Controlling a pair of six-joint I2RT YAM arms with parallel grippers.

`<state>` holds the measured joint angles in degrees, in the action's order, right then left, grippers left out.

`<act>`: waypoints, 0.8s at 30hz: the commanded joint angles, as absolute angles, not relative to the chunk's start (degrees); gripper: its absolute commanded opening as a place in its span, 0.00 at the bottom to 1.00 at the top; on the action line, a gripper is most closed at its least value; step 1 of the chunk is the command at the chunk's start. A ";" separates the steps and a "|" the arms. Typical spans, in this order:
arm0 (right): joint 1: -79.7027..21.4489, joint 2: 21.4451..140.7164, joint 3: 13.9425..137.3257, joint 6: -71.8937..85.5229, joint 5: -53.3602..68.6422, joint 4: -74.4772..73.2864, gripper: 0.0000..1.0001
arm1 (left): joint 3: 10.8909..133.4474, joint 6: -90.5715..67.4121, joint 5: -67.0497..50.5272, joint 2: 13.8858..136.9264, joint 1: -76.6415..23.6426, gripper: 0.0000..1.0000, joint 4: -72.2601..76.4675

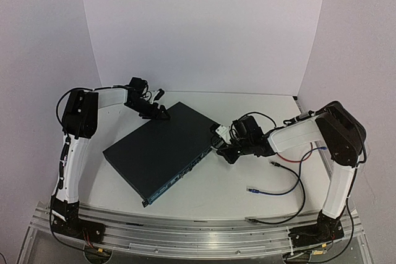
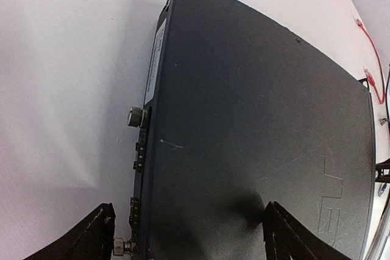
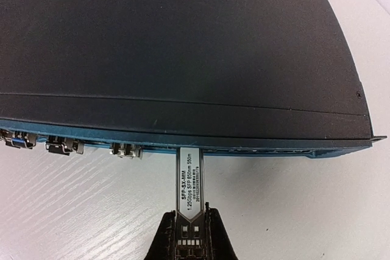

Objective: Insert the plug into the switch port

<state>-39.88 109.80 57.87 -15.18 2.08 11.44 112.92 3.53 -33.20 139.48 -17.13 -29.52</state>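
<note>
The switch (image 1: 161, 149) is a flat dark box lying diagonally mid-table. My right gripper (image 1: 226, 148) is at the right end of its front face, shut on the plug (image 3: 190, 181), a slim metal module with a white label. The plug's tip meets the switch's port row (image 3: 256, 149), level with the slots; how far it is in is hidden. Its rear sits between my right gripper's (image 3: 190, 214) fingers. My left gripper (image 1: 154, 112) is at the switch's far corner. That gripper (image 2: 189, 206) stands open, one finger beside the rear face, the other over the switch's top (image 2: 256, 120).
Other modules (image 3: 61, 145) sit in ports left of the plug. Thumbscrews (image 2: 135, 116) and connectors stick out of the rear face. Loose cables lie right of the switch: a blue-tipped one (image 1: 253, 190), a red wire (image 1: 303, 159) and a black one (image 1: 291, 208).
</note>
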 commanded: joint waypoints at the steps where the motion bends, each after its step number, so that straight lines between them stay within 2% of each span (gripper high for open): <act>1: -39.77 110.46 60.25 -15.30 4.35 13.27 0.00 | 114.08 4.66 -36.11 140.84 -17.93 0.82 -32.56; 24: -39.85 110.56 60.03 -15.07 6.35 13.36 0.00 | 114.43 4.41 -38.03 141.21 -17.93 0.82 -32.43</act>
